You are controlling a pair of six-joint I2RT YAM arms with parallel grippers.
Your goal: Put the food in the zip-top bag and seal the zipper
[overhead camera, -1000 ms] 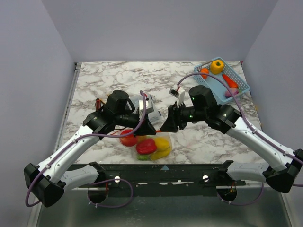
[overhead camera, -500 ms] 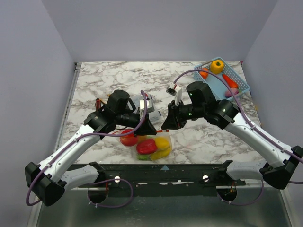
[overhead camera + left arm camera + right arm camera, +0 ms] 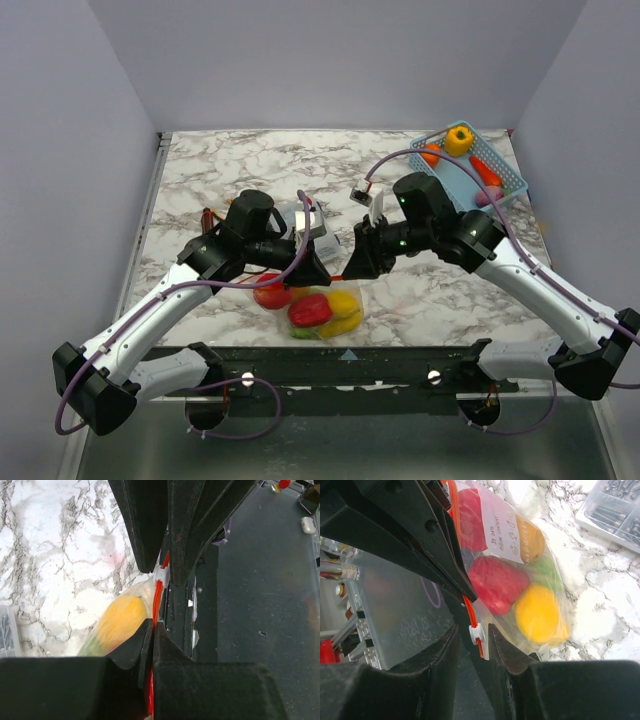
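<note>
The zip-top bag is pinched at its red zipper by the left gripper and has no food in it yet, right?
Not quite. The left gripper does pinch the zipper, but the zip-top bag already holds food: red, yellow and orange pieces, plain in the right wrist view.

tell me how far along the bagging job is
Done: food sits inside the zip-top bag. In hand: left tool clamps the zipper, right tool straddles its white slider. Remaining: drawing the slider along to seal; a few toys lie in the blue basket.
</note>
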